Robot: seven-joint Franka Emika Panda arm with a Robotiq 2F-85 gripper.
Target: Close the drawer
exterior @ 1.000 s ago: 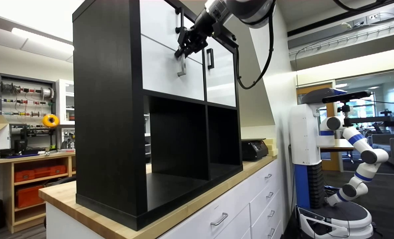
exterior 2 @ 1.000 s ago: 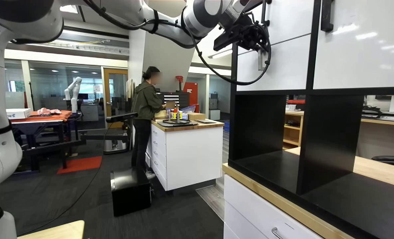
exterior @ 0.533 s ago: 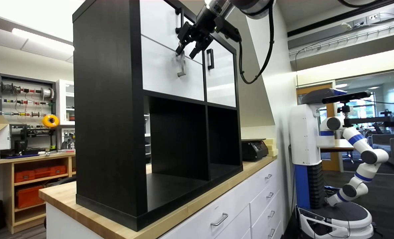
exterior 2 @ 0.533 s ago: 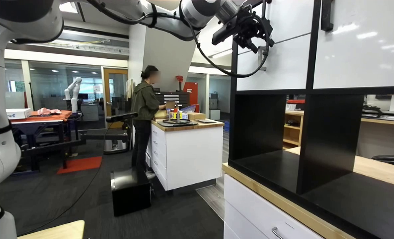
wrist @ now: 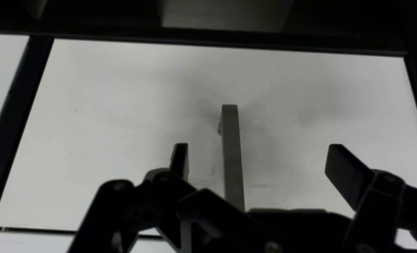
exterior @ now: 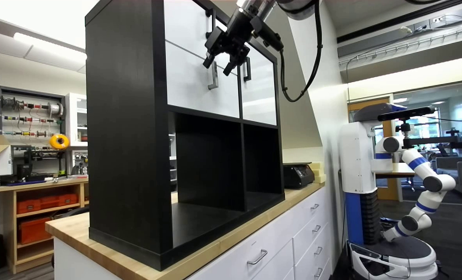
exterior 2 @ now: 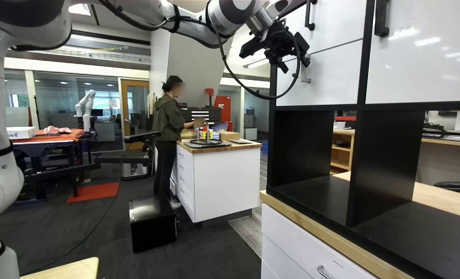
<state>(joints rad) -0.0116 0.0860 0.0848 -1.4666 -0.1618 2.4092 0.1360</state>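
Observation:
The drawer has a glossy white front point(exterior: 192, 91), seen in both exterior views and nearly filling the wrist view point(wrist: 124, 105). Its front looks level with the black frame around it, and no drawer side shows. A grey bar handle point(wrist: 231, 151) stands upright on it. My gripper point(exterior: 217, 67) hangs in front of the handle's upper end with its fingers spread wide. In an exterior view a gap separates the gripper point(exterior 2: 295, 66) from the white front. The handle appears between the fingertips in the wrist view, but nothing is gripped.
The black shelf unit point(exterior: 122, 136) stands on a wooden counter point(exterior: 215, 249). Above the drawer is another white front with a black handle point(exterior 2: 309, 15); beside it, a white door carries a black handle point(exterior: 247, 69). A person point(exterior 2: 168, 120) stands at a distant workbench.
The fingers, close together at the handle a second ago, have spread and let go of it. My gripper has backed away from the drawer front. The drawer shows no visible movement.

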